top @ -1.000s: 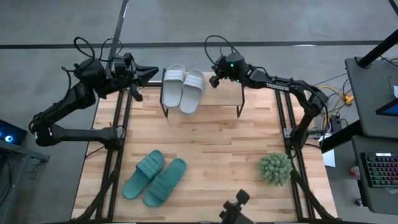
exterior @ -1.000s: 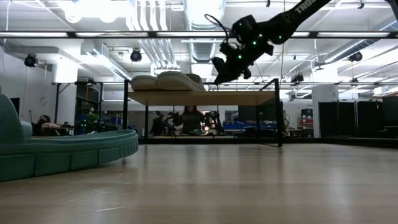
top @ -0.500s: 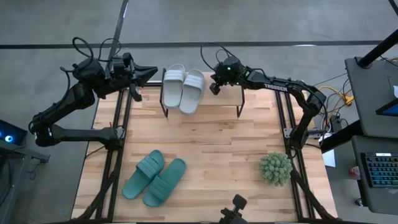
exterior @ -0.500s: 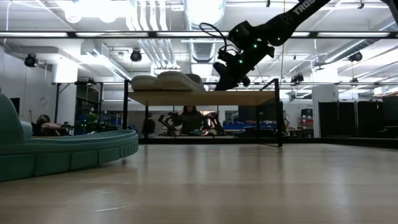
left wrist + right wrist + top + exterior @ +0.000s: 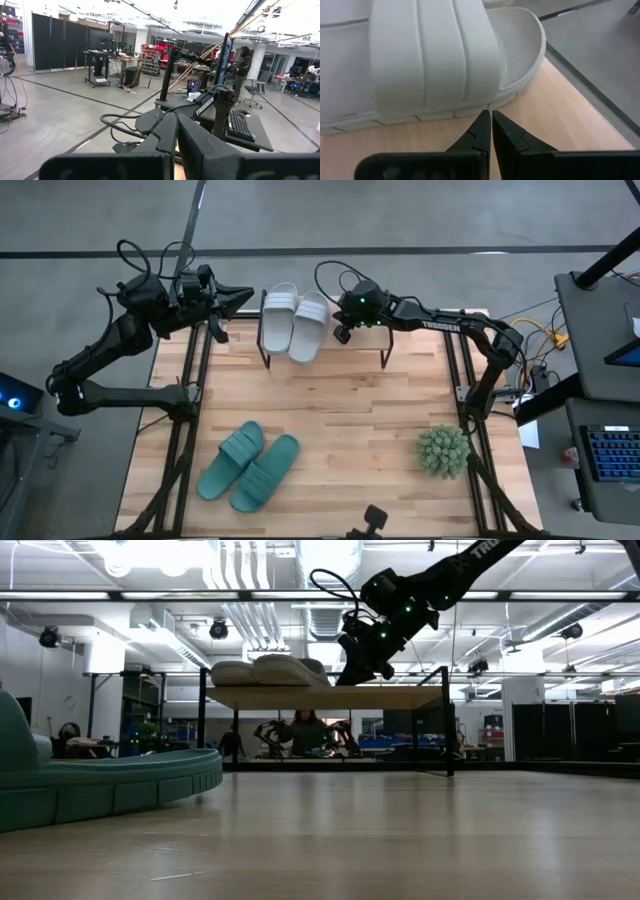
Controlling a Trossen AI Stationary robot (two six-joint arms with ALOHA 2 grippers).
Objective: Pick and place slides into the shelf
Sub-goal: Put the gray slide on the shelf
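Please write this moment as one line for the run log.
right hand: shut, at pale grey-white foam slides on small wooden shelf | left hand: shut, waiting | teal foam slides: on table

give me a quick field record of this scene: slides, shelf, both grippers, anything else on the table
white slides: side by side on top of the shelf
green slides: on the table, near left
shelf: at the table's far edge
right gripper: shut, empty, tips beside the nearer white slide
left gripper: shut, empty, off the table's far left corner
plant ball: near right
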